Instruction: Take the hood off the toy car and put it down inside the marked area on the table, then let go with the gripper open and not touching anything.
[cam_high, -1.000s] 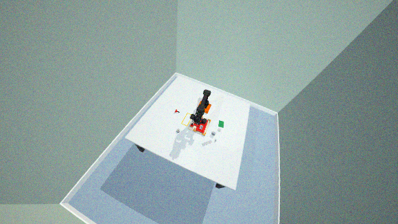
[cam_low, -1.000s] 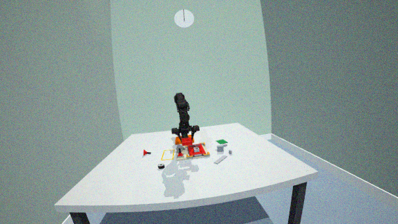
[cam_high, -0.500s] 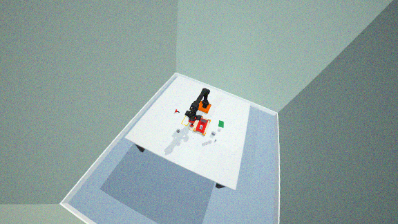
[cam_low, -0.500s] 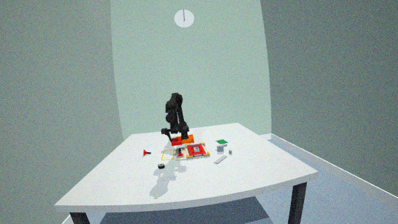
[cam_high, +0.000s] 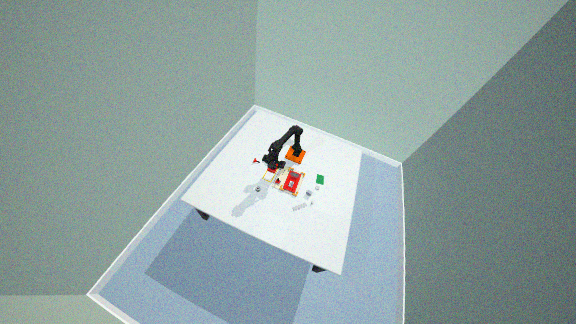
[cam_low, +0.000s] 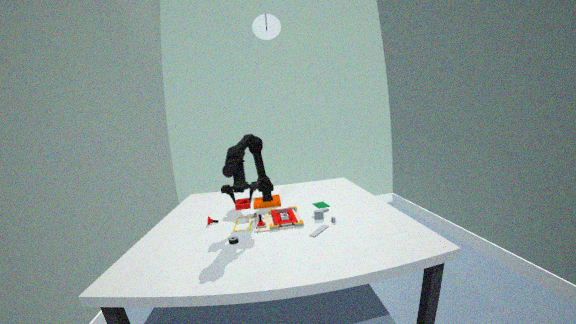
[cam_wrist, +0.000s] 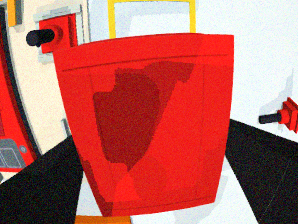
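My gripper (cam_high: 273, 167) (cam_low: 242, 200) (cam_wrist: 150, 133) is shut on the red hood (cam_low: 243, 204) (cam_wrist: 195, 125), with a black finger on either side. The hood hangs above the table, clear of the toy car. The marked area is a yellow outline (cam_low: 242, 231) (cam_wrist: 192, 19) on the table. In the wrist view it shows beyond the hood's far edge, and the hood hides part of it. The toy car (cam_high: 291, 183) (cam_low: 283, 217) lies beside the outline, to its right in the exterior view. Its beige base shows at the left of the wrist view.
A red piece with a black pin (cam_low: 211, 220) (cam_wrist: 287, 116) lies left of the outline in the exterior view. A dark wheel (cam_high: 258, 189) (cam_low: 233, 240) lies in front. An orange block (cam_high: 295, 156) (cam_low: 267, 202) is by the arm's base. A green plate (cam_high: 320, 179) (cam_low: 321, 205) and grey pieces lie beyond the car.
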